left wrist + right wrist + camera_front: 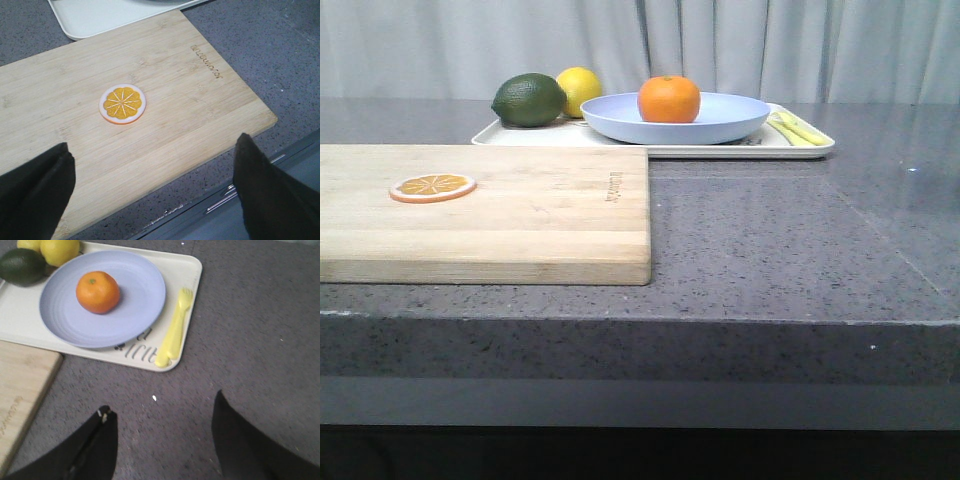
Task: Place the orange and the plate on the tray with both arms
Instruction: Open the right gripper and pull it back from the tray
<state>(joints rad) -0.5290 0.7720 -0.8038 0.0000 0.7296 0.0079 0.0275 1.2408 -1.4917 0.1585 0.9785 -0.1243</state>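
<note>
The orange (669,99) sits in the pale lavender-blue plate (720,122), and the plate rests on the cream-white tray (800,148) at the back of the counter. The right wrist view shows the same orange (98,292), plate (135,300) and tray (188,275). My right gripper (162,407) is open and empty over bare counter, short of the tray. My left gripper (152,145) is open and empty above the near edge of the wooden cutting board (165,90). Neither arm shows in the front view.
A dark green avocado (528,100) and a yellow lemon (580,88) lie on the tray's left part, yellow cutlery (798,128) on its right. An orange slice (432,187) lies on the cutting board (540,215) at front left. Grey counter (790,240) lies to the right.
</note>
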